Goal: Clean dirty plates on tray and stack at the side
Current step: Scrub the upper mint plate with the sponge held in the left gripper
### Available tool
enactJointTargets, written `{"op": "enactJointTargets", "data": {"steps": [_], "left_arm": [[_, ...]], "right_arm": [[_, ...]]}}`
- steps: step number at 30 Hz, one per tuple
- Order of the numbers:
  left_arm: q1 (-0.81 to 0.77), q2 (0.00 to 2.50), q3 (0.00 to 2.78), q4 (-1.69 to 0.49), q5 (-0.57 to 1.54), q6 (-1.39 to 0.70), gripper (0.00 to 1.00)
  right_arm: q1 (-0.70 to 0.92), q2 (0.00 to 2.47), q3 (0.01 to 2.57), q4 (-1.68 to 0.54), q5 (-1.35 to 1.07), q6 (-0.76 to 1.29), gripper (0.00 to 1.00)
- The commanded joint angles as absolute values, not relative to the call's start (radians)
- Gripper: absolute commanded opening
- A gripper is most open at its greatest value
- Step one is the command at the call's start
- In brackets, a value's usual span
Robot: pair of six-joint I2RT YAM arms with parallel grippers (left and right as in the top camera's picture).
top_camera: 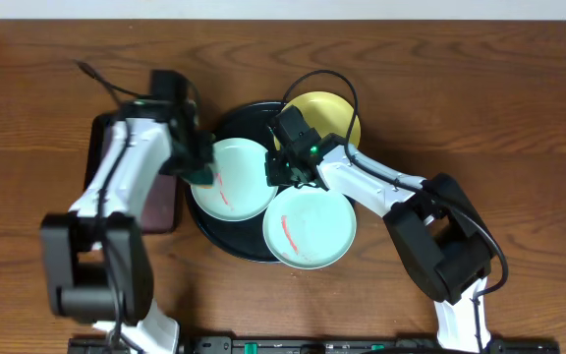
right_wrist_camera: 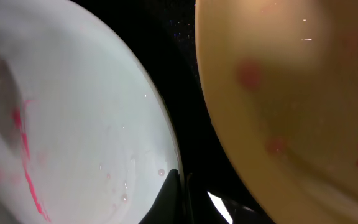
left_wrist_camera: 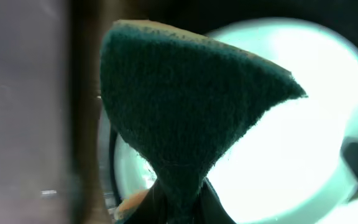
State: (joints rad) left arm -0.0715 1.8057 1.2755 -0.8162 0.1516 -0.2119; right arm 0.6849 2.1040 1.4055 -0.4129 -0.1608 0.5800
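Note:
The round black tray (top_camera: 232,116) carries three plates. My left gripper (top_camera: 200,169) is shut on a dark green sponge (left_wrist_camera: 185,112), which it holds at the left rim of a pale blue-green plate (top_camera: 239,182) (left_wrist_camera: 303,124) marked with a thin red smear. At that plate's right rim, my right gripper (top_camera: 275,169) (right_wrist_camera: 182,186) is shut on the edge, one finger lying over the plate (right_wrist_camera: 86,112). A second blue-green plate (top_camera: 312,226) with a red streak overhangs the tray's front right. The pale yellow plate (top_camera: 327,116) (right_wrist_camera: 291,93), with pink spots, sits at the back right.
A smaller dark rectangular tray (top_camera: 162,202) lies left of the round tray, mostly under my left arm. A thin black cable (top_camera: 101,77) trails over the wooden table (top_camera: 480,88) at the back left. Black tray floor (right_wrist_camera: 185,93) shows between the two plates.

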Motion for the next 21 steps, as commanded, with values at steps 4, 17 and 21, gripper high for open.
{"op": "enactJointTargets", "data": {"steps": [4,17,21], "left_arm": [[-0.138,1.917,1.241,-0.802,0.139,-0.355,0.07],[-0.161,1.932,1.241,-0.797,0.582,-0.026,0.07],[-0.155,1.932,1.241,-0.764,0.364,-0.155,0.07]], "right_arm": [[0.681,2.123,1.418,-0.411,-0.173,0.561,0.01],[0.680,2.123,1.418,-0.411,-0.173,0.561,0.01],[0.680,2.123,1.418,-0.410,-0.173,0.561,0.01]]}}
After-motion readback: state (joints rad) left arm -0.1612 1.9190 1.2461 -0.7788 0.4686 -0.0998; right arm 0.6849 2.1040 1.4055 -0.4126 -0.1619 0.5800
